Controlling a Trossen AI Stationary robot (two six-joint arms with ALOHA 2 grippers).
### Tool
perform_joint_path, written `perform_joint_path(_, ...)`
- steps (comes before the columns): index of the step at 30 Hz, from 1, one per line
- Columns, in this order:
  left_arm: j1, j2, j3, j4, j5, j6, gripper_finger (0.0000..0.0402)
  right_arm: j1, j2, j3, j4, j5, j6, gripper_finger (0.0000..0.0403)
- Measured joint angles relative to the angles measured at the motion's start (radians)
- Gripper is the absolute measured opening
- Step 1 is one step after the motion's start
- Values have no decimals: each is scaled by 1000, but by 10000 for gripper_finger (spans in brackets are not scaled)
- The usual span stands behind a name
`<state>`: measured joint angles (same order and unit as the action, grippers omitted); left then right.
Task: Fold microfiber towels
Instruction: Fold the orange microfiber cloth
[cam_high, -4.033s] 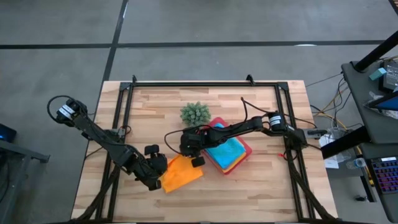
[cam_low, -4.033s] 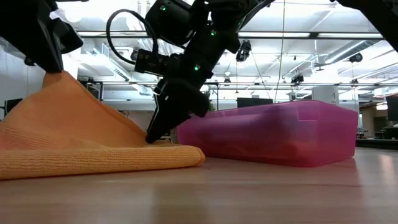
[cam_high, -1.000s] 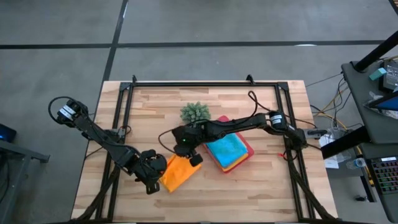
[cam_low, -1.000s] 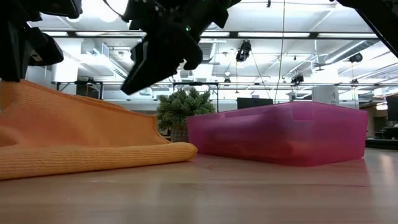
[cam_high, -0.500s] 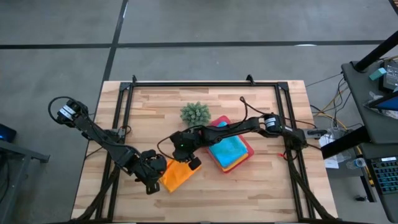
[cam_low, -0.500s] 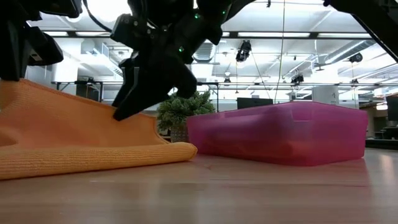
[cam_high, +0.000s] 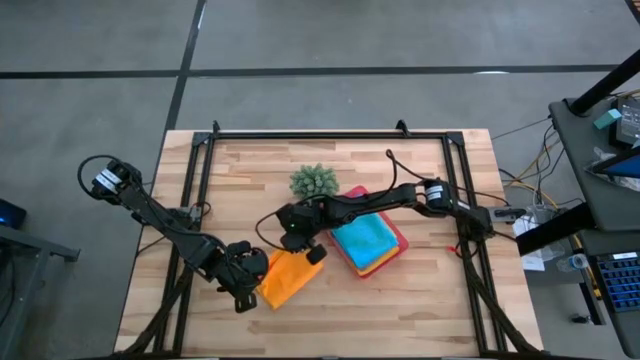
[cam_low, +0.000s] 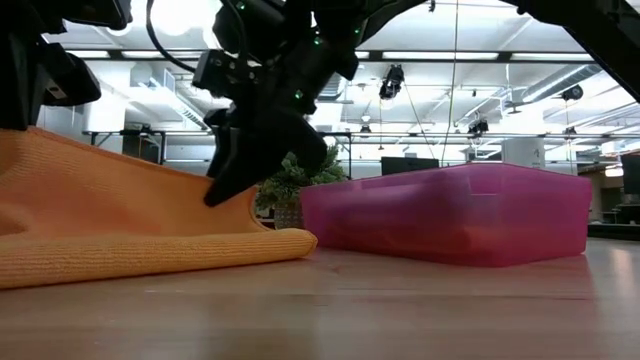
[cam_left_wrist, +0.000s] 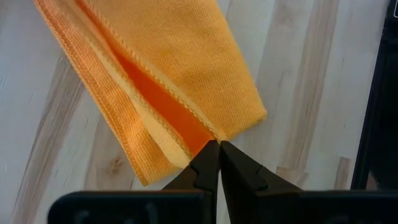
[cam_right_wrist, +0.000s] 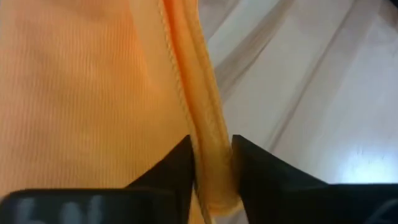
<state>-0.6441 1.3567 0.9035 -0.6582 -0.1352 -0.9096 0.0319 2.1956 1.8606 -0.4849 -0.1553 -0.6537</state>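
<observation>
Left gripper (cam_high: 247, 272): I have its jaws clenched on the orange towel's (cam_high: 283, 279) left edge, pinning the fold, I judge. That towel lies on the desk (cam_high: 420, 300), near centre-left. Right gripper (cam_high: 300, 247): jaws grasping the towel's far right edge, likely for the next fold. Blue towel (cam_high: 362, 240): stacked in the pink tray (cam_high: 396, 240), right, waiting.
</observation>
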Motion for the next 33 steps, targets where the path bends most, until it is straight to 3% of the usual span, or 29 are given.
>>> perform_joint_path(5,0,0,0,3,1,0,0,0,-6,0,-42,0,-4,25)
perform_joint_path(7,1,0,0,15,4,0,0,1,-13,0,-61,0,-2,14)
perform_joint_path(14,1,0,9,100,22,-2,0,23,-59,16,-182,-2,25,11)
perform_joint_path(25,-17,1,169,124,24,-2,0,116,-171,17,-388,-3,51,11)
perform_joint_path(33,-32,86,214,240,27,-2,0,185,-238,17,-486,-7,51,11)
